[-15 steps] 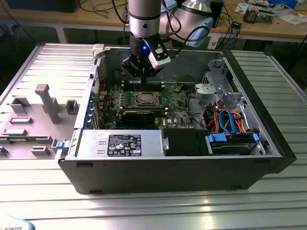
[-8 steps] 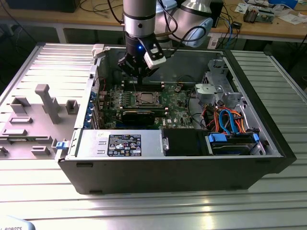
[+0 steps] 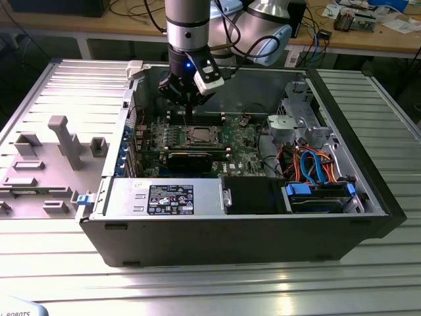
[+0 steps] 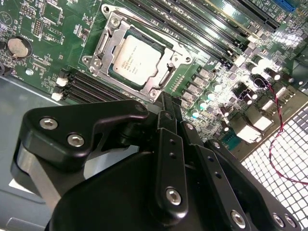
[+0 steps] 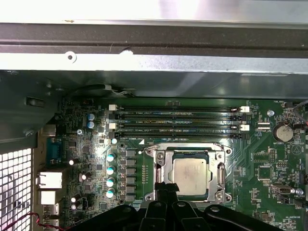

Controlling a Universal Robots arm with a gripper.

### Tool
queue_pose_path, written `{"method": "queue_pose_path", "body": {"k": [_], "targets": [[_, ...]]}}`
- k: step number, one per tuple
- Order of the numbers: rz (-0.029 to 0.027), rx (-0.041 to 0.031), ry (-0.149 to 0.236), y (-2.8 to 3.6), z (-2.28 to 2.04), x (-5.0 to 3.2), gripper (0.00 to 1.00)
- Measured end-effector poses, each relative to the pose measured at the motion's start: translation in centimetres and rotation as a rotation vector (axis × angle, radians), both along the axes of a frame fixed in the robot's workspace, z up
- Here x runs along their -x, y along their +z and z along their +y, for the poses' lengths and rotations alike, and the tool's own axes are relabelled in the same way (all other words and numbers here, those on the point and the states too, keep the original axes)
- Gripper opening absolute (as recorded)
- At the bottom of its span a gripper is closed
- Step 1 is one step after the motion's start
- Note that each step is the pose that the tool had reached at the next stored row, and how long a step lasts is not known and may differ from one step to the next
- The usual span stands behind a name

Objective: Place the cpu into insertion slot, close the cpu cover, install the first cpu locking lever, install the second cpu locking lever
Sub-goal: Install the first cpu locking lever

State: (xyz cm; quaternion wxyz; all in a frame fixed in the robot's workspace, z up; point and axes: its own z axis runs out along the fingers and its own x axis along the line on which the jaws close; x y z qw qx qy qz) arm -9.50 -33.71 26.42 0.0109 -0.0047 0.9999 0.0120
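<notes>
Exterior view: the pincer [image 3: 187, 108] hangs inside the open computer case [image 3: 230, 237] on the ribbed metal tabletop [image 3: 197, 289], just beyond the cpu [image 3: 198, 136] and above the motherboard; one black graphics card [image 3: 189, 158] lies on the near side of the chip; the power supply carries one black-and-white printed label [image 3: 171, 199].

In the first wrist view the pincer [image 5: 167, 186] is closed, tips together with nothing between them; its tip lies over a corner of the silver frame, right beside the cpu [image 5: 191, 176]; whether it touches the metal I cannot tell. The chip sits in the insertion slot [image 5: 226, 151]; the cpu cover [image 5: 162, 173] lies flat around it, its cut-out baring the grey top with faint print. Four black memory slots [image 5: 178, 122] run parallel beyond the socket; one coin battery [image 5: 282, 132] sits beside them; four teal-topped capacitors [image 5: 110, 175] stand in a row.

In the second wrist view the pincer [image 4: 165, 98] points at the frame's edge next to the cpu [image 4: 134, 60].
</notes>
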Motion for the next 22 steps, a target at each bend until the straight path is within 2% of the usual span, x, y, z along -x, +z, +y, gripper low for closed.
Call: {"method": "queue_pose_path", "body": {"k": [5,13,22], "targets": [[0.0,0.0,0.0,0.0,0.0,0.01,0.11],[0.0,0.0001,0.0,0.0,0.0,0.58,0.11],[0.0,0.0001,0.0,0.0,0.0,0.86,0.11]]}}
